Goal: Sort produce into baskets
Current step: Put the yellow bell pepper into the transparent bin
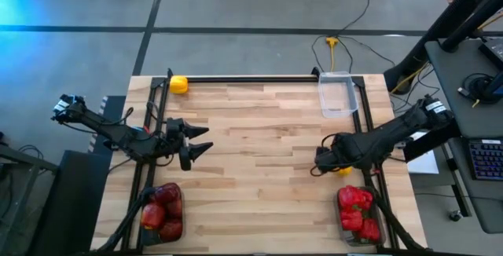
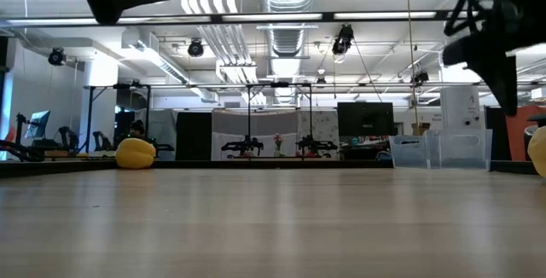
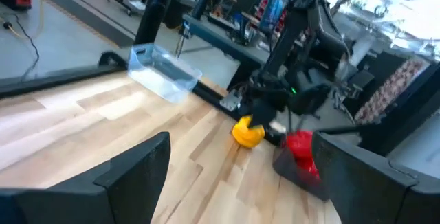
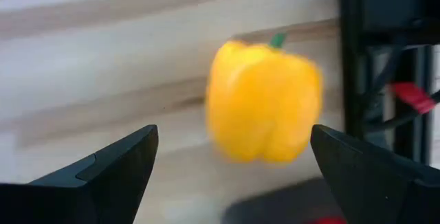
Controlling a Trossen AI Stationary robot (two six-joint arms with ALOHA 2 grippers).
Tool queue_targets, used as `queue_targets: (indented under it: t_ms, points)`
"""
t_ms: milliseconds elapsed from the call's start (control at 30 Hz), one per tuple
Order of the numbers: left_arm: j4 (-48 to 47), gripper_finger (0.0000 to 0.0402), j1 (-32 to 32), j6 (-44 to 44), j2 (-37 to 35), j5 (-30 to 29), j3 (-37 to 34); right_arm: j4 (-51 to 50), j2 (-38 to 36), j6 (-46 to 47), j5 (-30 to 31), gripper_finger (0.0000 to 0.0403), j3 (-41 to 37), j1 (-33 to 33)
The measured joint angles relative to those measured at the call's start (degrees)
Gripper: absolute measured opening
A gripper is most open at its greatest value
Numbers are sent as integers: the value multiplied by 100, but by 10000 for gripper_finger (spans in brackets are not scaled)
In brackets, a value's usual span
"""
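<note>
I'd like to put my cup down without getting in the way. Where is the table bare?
The middle boards between the left gripper and right gripper lie bare, as does the near edge between the apple basket and pepper basket. Crowded: both near corners, and the far corners with the yellow pepper and clear basket.

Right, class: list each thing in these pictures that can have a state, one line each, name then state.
left gripper: open, empty, above the table's left side
right gripper: open, empty, over a yellow pepper
yellow pepper under the right gripper: on the table, not gripped
far yellow pepper: at the far left edge, unsorted
clear basket: empty
left dark basket: holds dark red apples
right dark basket: holds red peppers
</note>
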Motion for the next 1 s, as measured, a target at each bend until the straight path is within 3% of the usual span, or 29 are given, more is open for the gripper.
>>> queue_targets:
  t_ms: [333,500,800,1000]
  points:
    - [-519,348,2,-283,101,537,0,125,217,419,-589,374,-510,-228]
    - [-679,348,83,-450,94,581,0,840,336,534,-556,371,-771,-286]
    - [-686,348,666,-187,25,641,0,1545,413,479,-482,301,-1069,-469]
    - [-592,348,1572,351,52,2221,0,734,470,-812,-102,280,-141,-1216]
